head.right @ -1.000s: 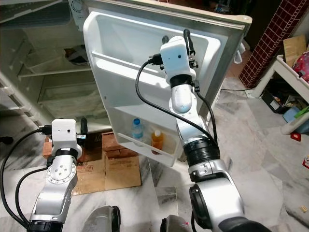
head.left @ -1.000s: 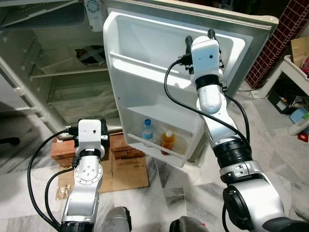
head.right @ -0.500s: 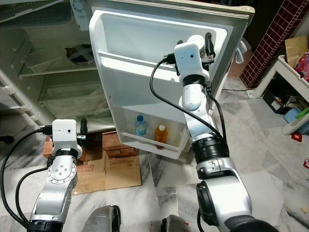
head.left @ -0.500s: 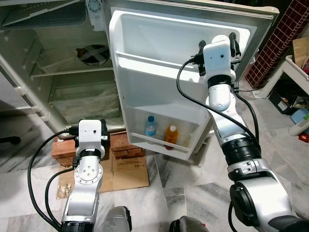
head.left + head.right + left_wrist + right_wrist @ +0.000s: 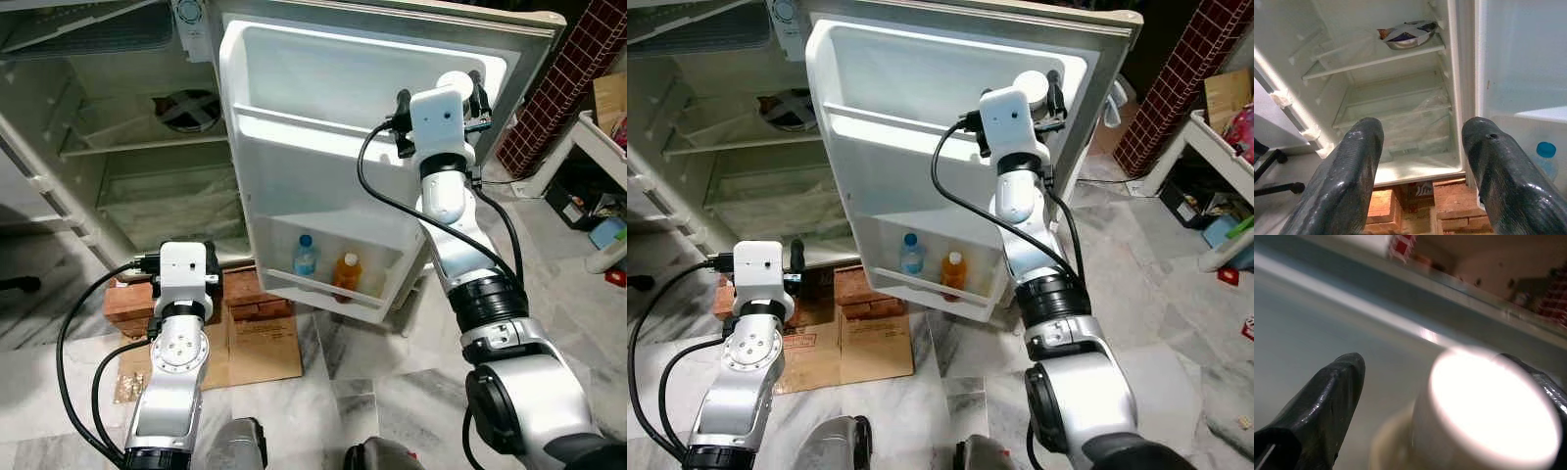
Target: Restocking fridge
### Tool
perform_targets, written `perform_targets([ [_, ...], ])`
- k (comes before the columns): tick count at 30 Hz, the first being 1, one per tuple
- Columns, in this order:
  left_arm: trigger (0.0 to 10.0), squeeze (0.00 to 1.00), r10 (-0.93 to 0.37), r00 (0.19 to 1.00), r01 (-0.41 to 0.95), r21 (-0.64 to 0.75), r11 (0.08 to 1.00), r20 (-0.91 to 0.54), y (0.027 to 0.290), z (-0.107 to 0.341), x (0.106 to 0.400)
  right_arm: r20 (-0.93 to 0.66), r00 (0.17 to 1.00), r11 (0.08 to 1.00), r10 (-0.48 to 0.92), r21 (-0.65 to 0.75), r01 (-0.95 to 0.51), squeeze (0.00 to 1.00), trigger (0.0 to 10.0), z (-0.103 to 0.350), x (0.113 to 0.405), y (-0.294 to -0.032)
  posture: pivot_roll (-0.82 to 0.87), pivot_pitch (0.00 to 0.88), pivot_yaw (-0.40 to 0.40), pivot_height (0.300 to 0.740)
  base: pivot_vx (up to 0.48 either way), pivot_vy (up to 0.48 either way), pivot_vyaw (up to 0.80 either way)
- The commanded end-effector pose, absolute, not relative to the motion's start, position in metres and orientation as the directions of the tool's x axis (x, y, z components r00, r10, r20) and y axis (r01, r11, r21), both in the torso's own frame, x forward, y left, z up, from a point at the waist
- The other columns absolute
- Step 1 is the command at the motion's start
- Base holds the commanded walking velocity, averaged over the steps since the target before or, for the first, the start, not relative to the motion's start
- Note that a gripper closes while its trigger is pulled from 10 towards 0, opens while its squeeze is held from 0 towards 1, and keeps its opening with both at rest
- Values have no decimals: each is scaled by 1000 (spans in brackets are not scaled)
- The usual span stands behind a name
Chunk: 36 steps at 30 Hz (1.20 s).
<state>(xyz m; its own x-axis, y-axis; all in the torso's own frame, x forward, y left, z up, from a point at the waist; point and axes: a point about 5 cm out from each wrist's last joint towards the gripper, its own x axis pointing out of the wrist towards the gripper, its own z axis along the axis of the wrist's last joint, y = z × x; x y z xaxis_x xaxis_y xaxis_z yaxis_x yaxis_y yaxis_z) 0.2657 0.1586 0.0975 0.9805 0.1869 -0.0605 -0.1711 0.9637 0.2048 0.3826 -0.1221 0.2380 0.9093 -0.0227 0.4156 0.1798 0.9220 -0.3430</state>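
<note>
High against the open fridge door (image 5: 323,127), the right gripper (image 5: 460,86) has its 2 fingers open around a white bottle (image 5: 1488,411). Below, a water bottle (image 5: 305,257) and juice bottle (image 5: 345,276) are standing side by side on the door shelf (image 5: 323,299). Low down, the left gripper (image 5: 1422,161) is hanging with fingers spread.

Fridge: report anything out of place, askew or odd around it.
The fridge has bricks beneath it and flattened cardboard on the floor in front. A foil-covered bowl on its shelf looks loosely wrapped. The two bottles in the door's bottom bin stand upright; no spill visible.
</note>
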Motion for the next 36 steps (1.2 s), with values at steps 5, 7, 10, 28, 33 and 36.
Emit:
perform_targets([
  [5,10000,0,191,978,-171,212,962,-79,157,94,266,447,892,943,67,-320,90,1000,10000,248,381,-101,40,94,6,740,0,0,0],
  [7,10000,0,190,979,-170,211,963,-79,156,94,266,452,889,945,67,-315,89,1000,10000,251,381,-99,40,94,6,740,0,0,0],
  [10,10000,0,188,979,-168,209,963,-79,155,95,267,474,877,950,79,-303,78,1000,10000,257,382,-94,41,92,5,740,0,0,0],
  [28,10000,0,184,980,-164,204,965,-81,155,94,267,499,864,948,69,-301,98,1000,10000,254,378,-104,35,93,6,740,0,0,0],
  [33,10000,0,182,980,-163,204,965,-79,155,94,268,485,872,945,71,-311,96,1000,10000,248,376,-110,34,89,7,740,0,0,0],
  [36,10000,0,179,981,-161,197,967,-78,154,95,268,456,886,943,81,-322,80,1000,10000,239,374,-114,35,86,8,740,0,0,0],
])
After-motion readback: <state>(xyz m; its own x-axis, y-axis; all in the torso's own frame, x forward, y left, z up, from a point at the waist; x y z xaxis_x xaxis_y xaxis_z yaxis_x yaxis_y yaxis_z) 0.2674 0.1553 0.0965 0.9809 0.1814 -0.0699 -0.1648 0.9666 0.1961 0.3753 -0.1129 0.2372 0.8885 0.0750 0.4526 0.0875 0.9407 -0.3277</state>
